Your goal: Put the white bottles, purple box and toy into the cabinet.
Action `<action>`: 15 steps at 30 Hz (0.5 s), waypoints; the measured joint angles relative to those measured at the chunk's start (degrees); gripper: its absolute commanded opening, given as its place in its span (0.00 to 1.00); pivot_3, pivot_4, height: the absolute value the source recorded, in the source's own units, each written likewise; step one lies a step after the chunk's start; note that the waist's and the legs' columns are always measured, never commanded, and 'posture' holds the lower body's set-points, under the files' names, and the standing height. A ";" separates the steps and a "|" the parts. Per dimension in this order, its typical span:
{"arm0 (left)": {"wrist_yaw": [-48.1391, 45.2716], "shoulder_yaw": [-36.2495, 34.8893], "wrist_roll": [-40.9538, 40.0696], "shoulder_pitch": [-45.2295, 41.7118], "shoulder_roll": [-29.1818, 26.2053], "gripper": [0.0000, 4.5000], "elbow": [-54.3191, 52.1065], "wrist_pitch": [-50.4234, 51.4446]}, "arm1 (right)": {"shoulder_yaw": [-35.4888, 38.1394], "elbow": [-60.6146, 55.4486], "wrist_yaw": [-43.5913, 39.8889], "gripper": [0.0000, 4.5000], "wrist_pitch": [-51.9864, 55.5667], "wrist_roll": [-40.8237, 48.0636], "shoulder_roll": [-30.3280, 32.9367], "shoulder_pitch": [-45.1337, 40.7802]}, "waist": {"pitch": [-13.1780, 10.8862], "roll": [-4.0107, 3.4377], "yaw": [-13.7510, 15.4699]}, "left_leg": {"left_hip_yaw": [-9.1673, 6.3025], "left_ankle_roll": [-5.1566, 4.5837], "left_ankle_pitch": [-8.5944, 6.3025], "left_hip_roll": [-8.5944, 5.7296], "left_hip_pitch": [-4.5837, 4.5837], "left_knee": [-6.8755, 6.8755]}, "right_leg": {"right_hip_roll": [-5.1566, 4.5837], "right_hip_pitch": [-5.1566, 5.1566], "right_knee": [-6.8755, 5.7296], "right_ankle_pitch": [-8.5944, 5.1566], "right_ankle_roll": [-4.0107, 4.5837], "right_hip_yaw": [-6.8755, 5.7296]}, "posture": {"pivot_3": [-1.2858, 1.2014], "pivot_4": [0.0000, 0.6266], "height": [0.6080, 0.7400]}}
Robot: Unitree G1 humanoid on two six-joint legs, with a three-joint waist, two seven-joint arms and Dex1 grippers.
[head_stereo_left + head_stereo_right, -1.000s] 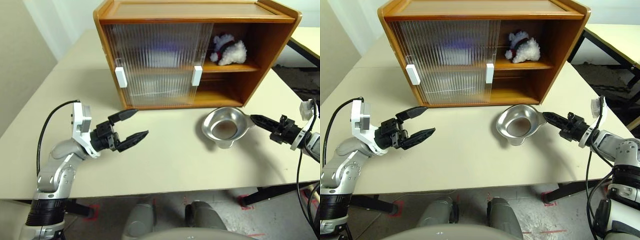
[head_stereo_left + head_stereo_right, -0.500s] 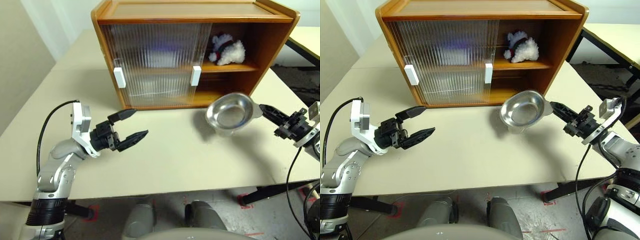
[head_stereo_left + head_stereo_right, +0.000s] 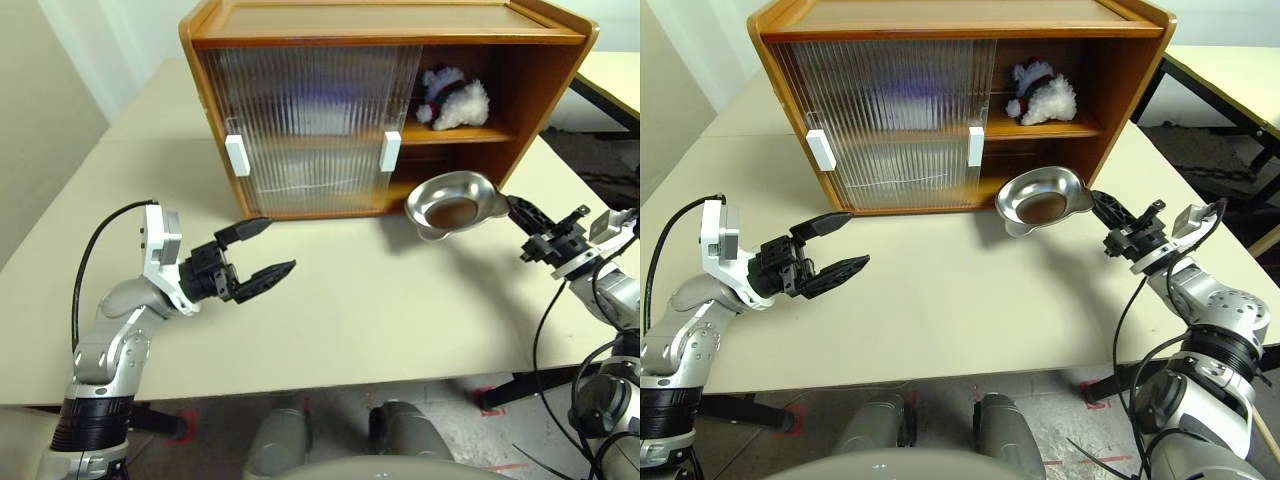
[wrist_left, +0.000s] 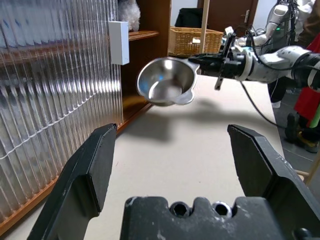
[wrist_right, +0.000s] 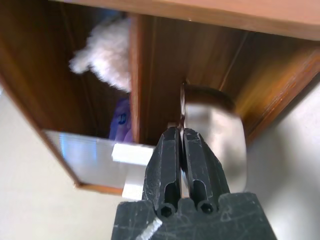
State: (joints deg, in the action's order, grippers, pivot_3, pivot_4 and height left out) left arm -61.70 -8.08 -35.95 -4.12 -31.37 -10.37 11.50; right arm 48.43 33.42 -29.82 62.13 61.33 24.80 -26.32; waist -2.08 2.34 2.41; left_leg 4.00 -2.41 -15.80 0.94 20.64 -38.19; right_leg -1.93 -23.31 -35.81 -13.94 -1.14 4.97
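The left arm enters from the lower left of the head view, bent at the elbow, its wrist raised above the surface [image 3: 330, 310]. Its left pincer [image 3: 270, 250] points toward the centre right of the frame, about level, jaws spread wide with nothing between them. The right arm comes in from the lower right edge, forearm angled up and inward. Its right pincer [image 3: 1102, 205] points toward the upper left, fingers [image 5: 170, 155] pressed together on the rim of the bowl [image 3: 450, 203], held clear of the surface.
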 measured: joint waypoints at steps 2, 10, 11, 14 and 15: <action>0.05 0.01 0.00 0.02 -0.01 1.00 -0.04 0.01 | -0.03 0.52 1.28 0.00 -2.84 -0.06 -1.82 -0.54 | -0.01 -0.01 0.00 | 0.00 0.00 0.00 0.00 0.00 0.00 | -0.01 -0.01 0.00 0.01 0.01 0.00 | 0.59 0.01 1.00; 0.17 0.17 -0.01 0.01 -0.03 1.00 -0.12 0.07 | -0.62 4.45 5.15 0.00 -13.99 -1.42 -6.51 -6.20 | -0.05 -0.08 -0.31 | 0.00 0.01 0.00 0.02 -0.02 0.03 | 0.00 -0.01 -0.03 0.04 0.06 -0.01 | 0.59 0.01 1.00; 0.17 0.18 -0.01 0.01 -0.03 1.00 -0.14 0.07 | -0.81 4.95 5.46 0.00 -15.21 -1.81 -7.10 -6.74 | -0.05 -0.08 -0.31 | 0.00 0.01 0.00 0.02 -0.02 0.04 | 0.00 -0.02 -0.04 0.06 0.12 -0.01 | 0.59 0.01 1.00; 0.26 0.18 -0.01 0.01 -0.03 1.00 -0.17 0.07 | -1.96 6.74 6.55 0.00 -18.71 -2.94 -8.88 -8.51 | -0.07 -0.11 -0.26 | -0.01 0.01 -0.01 0.01 0.01 0.05 | -0.02 -0.05 -0.04 0.11 0.19 -0.01 | 0.59 0.01 1.00; 0.35 0.19 -0.01 0.01 -0.03 1.00 -0.19 0.08 | -2.38 7.42 6.87 0.00 -19.99 -3.42 -9.42 -9.32 | -0.07 -0.12 -0.28 | -0.01 0.01 -0.01 0.00 0.02 0.05 | -0.03 -0.07 -0.04 0.11 0.20 -0.01 | 0.59 0.01 1.00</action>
State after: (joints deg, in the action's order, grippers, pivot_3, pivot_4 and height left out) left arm -61.35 -7.90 -35.95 -4.11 -31.40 -10.56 11.57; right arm 46.05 40.84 -22.95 42.15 57.91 15.38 -35.64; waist -2.16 2.22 2.13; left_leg 3.99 -2.40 -15.81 0.94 20.66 -38.13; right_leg -1.96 -23.38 -35.85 -13.83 -0.94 4.96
